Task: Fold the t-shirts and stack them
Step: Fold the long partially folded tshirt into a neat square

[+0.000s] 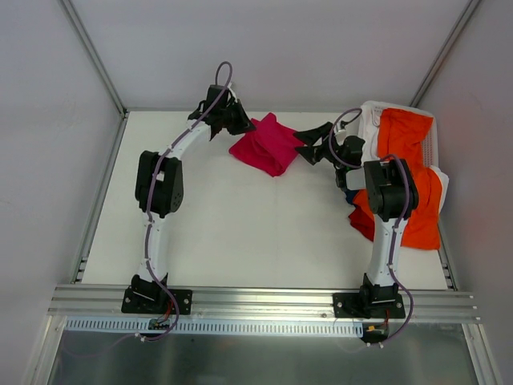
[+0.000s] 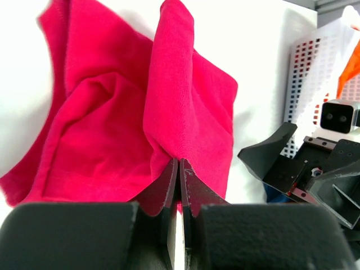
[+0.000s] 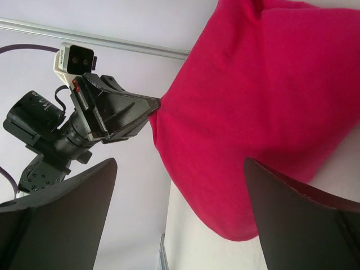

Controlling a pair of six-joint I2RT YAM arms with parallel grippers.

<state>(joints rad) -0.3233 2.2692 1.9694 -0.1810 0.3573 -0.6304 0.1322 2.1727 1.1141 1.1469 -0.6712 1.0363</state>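
Top external view: left gripper [image 1: 250,125] clamped on crimson t-shirt [image 1: 268,144] at upper centre; right gripper [image 1: 309,144] spread wide just beside it.

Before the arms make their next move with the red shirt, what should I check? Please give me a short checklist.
1. Left gripper shut on the crimson t-shirt: ok, it pinches a fold.
2. Right gripper open: ok, jaws wide, nothing gripped.
3. Right gripper beside the shirt's edge: ok.
4. Shirt flat: not ok, bunched.
5. Orange t-shirt apart: ok, draped over the white basket.
6. Layers in the pinch: cannot tell.
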